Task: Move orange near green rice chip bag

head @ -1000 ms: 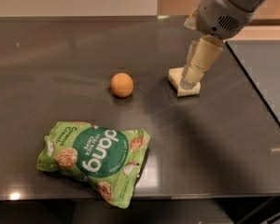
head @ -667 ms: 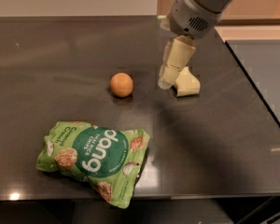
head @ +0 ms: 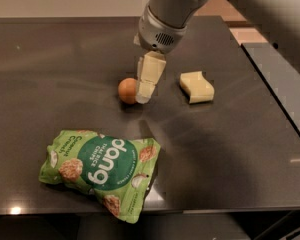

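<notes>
The orange is a small round fruit on the dark tabletop, near the middle. My gripper hangs down from the arm at the top and its cream tip hangs above and just to the right of the orange. The green rice chip bag lies flat at the front left, crinkled, with a dark green circle and white "dang" lettering. The bag is well apart from the orange, toward the table's front edge.
A pale yellow wavy-edged sponge block lies to the right of the gripper. A second dark surface adjoins the table on the right. The table's front edge runs under the bag's lower corner.
The arm has swung left, away from the sponge block, and the gripper has come down near the orange. The orange, the bag and the sponge have not moved.
</notes>
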`<state>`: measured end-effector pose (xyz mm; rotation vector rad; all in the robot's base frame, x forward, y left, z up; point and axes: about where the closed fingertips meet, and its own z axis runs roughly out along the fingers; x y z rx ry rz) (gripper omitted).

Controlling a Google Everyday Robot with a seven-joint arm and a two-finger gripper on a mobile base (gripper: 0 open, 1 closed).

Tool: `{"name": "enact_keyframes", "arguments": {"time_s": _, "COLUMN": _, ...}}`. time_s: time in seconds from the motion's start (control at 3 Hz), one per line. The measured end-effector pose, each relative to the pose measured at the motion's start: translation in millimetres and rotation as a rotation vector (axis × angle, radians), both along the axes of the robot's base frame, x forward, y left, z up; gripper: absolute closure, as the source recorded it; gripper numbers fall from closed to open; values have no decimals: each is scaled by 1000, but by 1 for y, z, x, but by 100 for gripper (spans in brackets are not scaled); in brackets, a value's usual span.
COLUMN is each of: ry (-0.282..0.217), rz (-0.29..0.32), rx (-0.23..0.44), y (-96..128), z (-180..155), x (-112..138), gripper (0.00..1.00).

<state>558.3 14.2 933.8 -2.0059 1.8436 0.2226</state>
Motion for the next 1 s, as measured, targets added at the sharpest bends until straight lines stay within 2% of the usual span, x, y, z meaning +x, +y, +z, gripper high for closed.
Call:
{"name": "enact_keyframes", "arguments": {"time_s": 0.33, "ry": 24, "rz": 27, "rx": -7, "y": 21, "z": -23, "x": 7, "gripper": 0}}
{"name": "enact_keyframes", "arguments": {"time_s": 1.0, "ry": 53, "rz": 36, "rx": -25, "y": 40, "z": -62, "x": 27, "gripper": 0}}
